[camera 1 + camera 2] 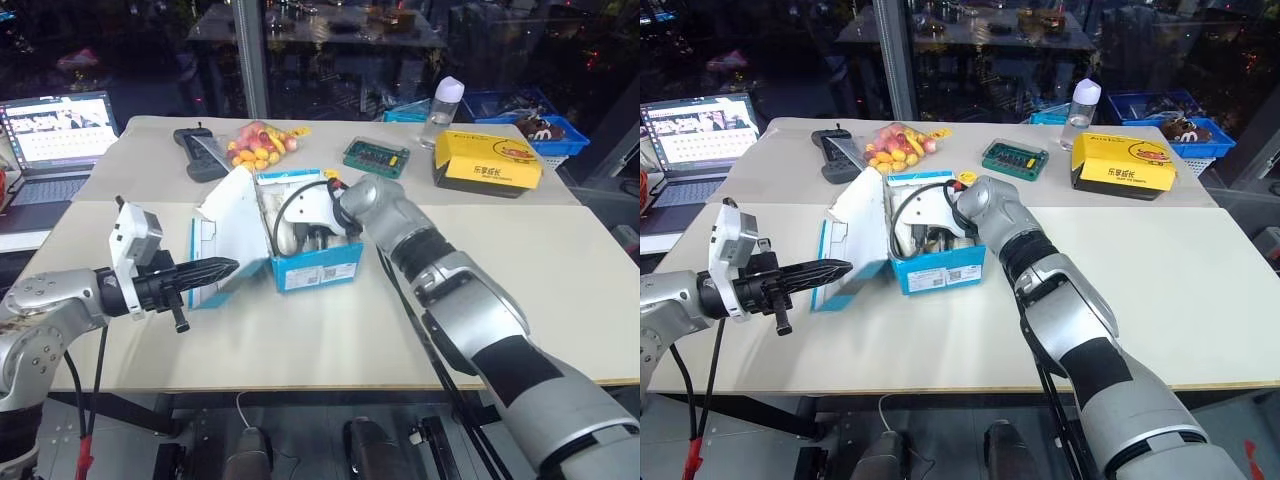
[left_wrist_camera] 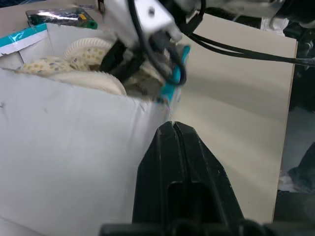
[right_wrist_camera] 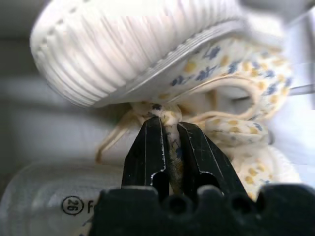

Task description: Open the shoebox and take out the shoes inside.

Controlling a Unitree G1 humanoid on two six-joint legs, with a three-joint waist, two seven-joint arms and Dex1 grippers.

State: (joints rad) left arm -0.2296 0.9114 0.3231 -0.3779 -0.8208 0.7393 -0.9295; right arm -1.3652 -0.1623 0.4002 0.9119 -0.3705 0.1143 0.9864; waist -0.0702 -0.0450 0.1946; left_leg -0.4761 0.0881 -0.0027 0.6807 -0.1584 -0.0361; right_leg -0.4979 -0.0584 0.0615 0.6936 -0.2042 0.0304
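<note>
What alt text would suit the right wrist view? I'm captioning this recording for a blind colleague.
The right gripper, its two black fingers closed on a fold of a cream shoe, holds that shoe inside the white interior of the shoebox. The shoe's ribbed pale sole faces the camera, with patterned fabric beside it and a second sole lying below.

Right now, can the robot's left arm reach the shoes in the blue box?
Probably not easily: the open lid stands between the shut left gripper and the shoes, and the right gripper already pinches one.
</note>
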